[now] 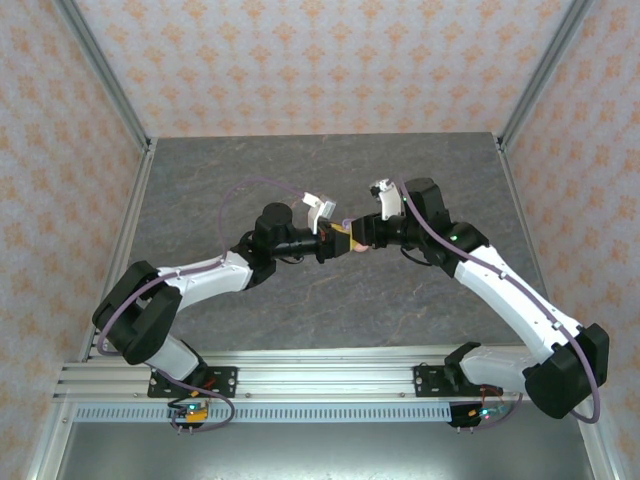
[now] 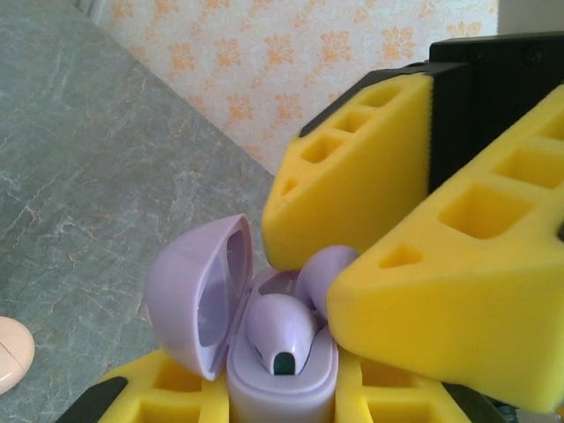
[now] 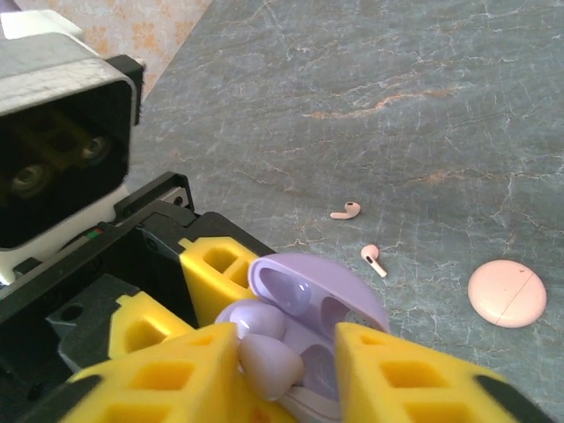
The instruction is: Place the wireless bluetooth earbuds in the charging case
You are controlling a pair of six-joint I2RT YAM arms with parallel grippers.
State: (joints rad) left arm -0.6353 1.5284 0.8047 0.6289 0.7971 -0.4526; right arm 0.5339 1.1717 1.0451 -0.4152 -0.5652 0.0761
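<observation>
With the left pincer (image 2: 278,394) clamped on the open lilac charging case (image 3: 304,295) above the worktop's (image 1: 300,310) middle, the right pincer (image 3: 286,370), slightly parted around the second lilac earbud (image 3: 264,361) and perhaps barely gripping it, needed to press it squarely into the empty socket.

**Grey Marbled Table Inside a Papered Enclosure**

A grey tabletop (image 1: 330,310) with pale marble veining spreads across the middle of the top view. Three walls enclose it: a back wall (image 1: 320,60), a left wall (image 1: 50,200) and a right wall (image 1: 600,200), all papered in pale cream with a repeating orange floral motif. Slanting metal posts stand at the rear corners, one left (image 1: 105,70) and one right (image 1: 545,70). An aluminium rail (image 1: 330,375) runs along the near edge, with a slotted strip (image 1: 330,411) just beneath it.
</observation>
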